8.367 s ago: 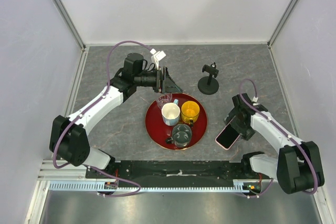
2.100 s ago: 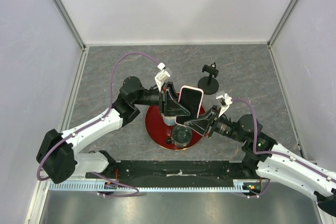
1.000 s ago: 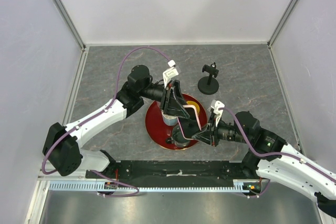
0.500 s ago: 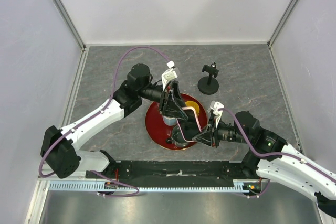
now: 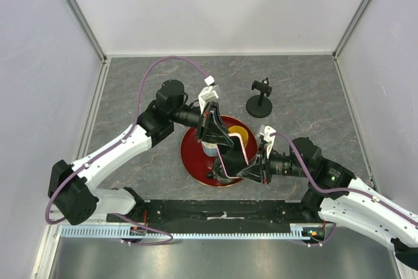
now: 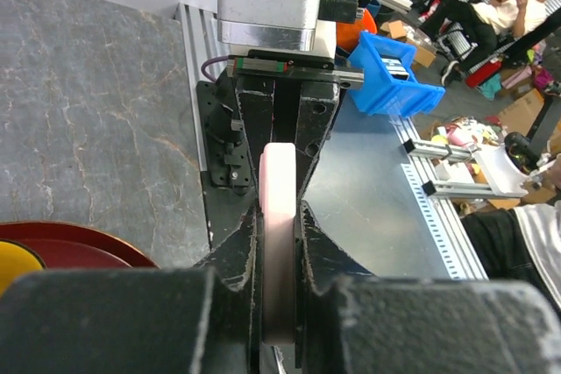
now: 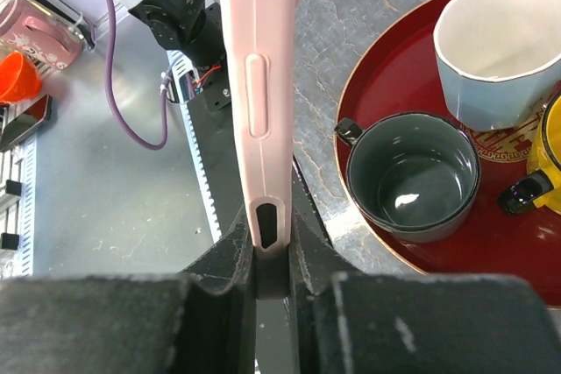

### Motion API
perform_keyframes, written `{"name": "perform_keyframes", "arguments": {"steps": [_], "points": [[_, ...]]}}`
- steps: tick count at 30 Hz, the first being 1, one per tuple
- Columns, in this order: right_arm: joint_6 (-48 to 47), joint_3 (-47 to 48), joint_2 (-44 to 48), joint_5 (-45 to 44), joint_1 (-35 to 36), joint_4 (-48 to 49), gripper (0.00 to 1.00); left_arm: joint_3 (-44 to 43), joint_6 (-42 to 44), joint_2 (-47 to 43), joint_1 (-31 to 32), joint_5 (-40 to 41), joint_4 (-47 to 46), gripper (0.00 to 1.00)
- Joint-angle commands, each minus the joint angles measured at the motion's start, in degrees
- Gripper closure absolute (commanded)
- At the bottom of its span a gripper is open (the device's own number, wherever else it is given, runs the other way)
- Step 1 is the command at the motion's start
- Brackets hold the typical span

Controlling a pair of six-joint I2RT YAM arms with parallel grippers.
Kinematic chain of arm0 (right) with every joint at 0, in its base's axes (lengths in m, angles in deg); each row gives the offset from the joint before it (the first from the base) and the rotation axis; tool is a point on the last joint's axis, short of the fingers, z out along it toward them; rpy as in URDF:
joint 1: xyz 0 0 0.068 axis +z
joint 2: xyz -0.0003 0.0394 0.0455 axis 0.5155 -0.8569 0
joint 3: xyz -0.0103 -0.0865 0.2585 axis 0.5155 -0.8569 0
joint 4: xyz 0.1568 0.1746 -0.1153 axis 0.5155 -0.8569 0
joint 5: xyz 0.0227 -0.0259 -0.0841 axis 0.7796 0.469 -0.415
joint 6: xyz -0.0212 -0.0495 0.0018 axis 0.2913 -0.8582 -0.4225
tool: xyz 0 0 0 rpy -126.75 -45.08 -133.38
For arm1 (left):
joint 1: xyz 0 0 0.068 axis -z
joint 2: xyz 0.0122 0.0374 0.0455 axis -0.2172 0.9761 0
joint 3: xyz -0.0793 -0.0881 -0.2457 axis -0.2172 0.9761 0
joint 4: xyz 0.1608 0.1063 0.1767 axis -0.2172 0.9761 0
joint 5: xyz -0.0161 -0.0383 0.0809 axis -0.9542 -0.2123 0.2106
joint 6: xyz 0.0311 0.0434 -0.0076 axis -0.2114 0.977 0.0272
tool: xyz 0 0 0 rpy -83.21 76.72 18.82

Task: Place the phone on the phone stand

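The phone (image 5: 233, 154) is held edge-on above the red tray (image 5: 189, 159), between both arms. Its pale pink case edge (image 6: 279, 216) runs straight out between the left gripper's jaws, and my left gripper (image 6: 279, 243) is shut on it. The right gripper (image 7: 272, 238) is shut on the phone's other end (image 7: 259, 85), where the port slot shows. From above, the left gripper (image 5: 218, 136) comes in from the upper left and the right gripper (image 5: 250, 169) from the lower right. The phone stand (image 5: 260, 100), black with a round base, stands apart at the back right with nothing in its clamp.
The red tray (image 7: 372, 98) carries a white cup (image 7: 504, 41), a dark grey cup (image 7: 412, 177) and a yellow cup (image 5: 237, 134), right beneath the phone. Grey walls enclose the table at the left, back and right.
The left gripper's jaws have closed onto the phone's upper end; a moment ago they stood apart around it. The right gripper has lifted the phone off the table and keeps its hold.
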Motion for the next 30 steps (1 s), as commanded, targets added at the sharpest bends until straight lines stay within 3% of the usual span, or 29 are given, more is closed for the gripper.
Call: {"name": "perform_keyframes", "arguments": {"steps": [1, 3, 4, 7, 10, 17, 21, 25, 30], "points": [[2.1, 3.6, -0.6, -2.5, -0.3, 7.0, 0.8, -1.8, 3.6, -3.9, 1.7, 3.1, 1.7, 0.98], [2.2, 4.8, -0.8, -4.8, -0.2, 4.6, 0.59, -1.6, 4.1, -4.6, 1.7, 8.3, 3.0, 0.98], [2.7, 5.4, -1.1, -8.5, -0.2, 3.2, 0.44, -1.6, 4.2, -5.3, 1.7, 10.4, 3.6, 0.98], [4.2, 8.4, -2.2, -18.8, -0.2, -3.6, 0.22, -1.5, 4.0, -6.0, 1.6, 16.1, 4.4, 0.98], [6.2, 9.9, -2.1, -25.9, -0.3, -9.4, 0.11, -1.3, 2.8, -6.5, 1.5, 20.0, 4.4, 0.98], [20.0, 13.1, 1.1, -52.6, -0.3, -24.0, 0.02, -3.8, 3.0, -6.6, -1.0, 36.5, 12.5, 0.98], [24.8, 17.5, -4.1, -64.6, -0.3, -29.7, 0.02, -4.3, 3.4, -7.2, -2.1, 41.1, 14.4, 0.98], [20.7, 24.7, -16.7, -65.4, -4.6, -31.0, 0.02, -3.8, 1.3, -7.6, -3.3, 40.6, 13.5, 0.98], [14.1, 31.9, -31.2, -52.5, -20.5, -25.4, 0.02, -3.1, 0.1, -7.6, -3.8, 40.0, 12.2, 0.98]]}}
